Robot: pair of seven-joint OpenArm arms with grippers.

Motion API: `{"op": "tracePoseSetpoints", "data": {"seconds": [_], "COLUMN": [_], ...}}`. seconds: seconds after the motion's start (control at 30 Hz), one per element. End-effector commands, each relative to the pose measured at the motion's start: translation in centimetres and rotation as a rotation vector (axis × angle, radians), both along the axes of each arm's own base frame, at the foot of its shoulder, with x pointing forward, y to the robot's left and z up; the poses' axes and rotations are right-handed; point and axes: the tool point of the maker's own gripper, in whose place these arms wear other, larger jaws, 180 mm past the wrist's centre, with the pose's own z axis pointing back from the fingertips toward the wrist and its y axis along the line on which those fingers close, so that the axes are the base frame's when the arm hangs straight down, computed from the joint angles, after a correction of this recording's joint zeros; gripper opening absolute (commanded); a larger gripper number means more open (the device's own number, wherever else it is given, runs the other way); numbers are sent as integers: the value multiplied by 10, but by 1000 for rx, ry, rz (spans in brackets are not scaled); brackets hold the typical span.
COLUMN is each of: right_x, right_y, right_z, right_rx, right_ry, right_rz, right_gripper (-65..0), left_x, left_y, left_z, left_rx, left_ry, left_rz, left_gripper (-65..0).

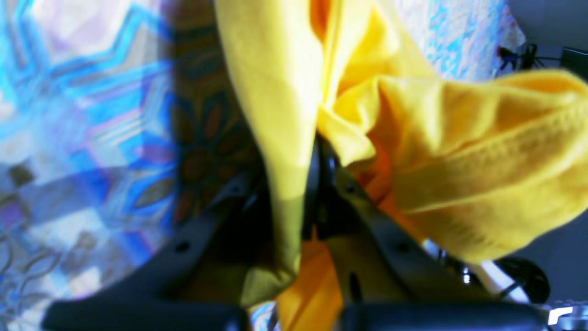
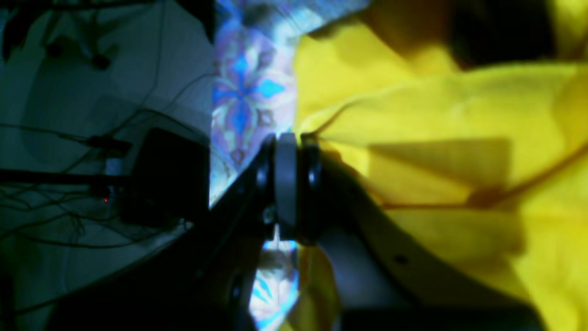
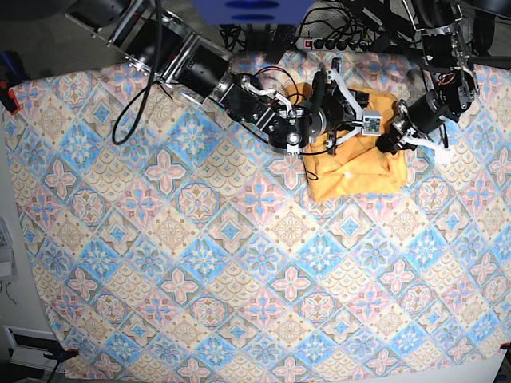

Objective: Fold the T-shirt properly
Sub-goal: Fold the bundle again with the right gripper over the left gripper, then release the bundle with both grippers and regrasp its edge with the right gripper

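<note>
T-shirt (image 3: pixel 355 171) bunched on patterned tablecloth (image 3: pixel 200 263), both arms crowding it

One T-shirt (image 3: pixel 355 171), one tablecloth (image 3: pixel 200 263) — two end effectors, left (image 3: pixel 399 134), right (image 3: pixel 334 100)

Left claw (image 1: pixel 317 151) and right claw (image 2: pixel 287 138) both clamped, arms reaching inward.

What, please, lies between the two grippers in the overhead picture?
Only the T-shirt lies there: in the base view its bunched yellow cloth spans the stretch from the right gripper to the left gripper, on the patterned tablecloth.
</note>
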Motion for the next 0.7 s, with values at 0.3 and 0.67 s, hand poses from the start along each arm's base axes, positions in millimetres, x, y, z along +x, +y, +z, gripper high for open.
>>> {"op": "tracePoseSetpoints", "data": {"seconds": [0.3,0.67], "right_x": [0,38], "right_y": [14,0], "right_z": [13,52], "right_rx": [26,129], "right_ry": [-9,-56], "right_rz": [25,-117], "right_gripper": [-480,-379], "left_x": [13,14], "left_y": [10,9], "left_z": [-13,-18], "left_rx": [12,-7], "left_ry": [26,43], "left_rz": [18,19], "left_gripper": [-650,-424]}}
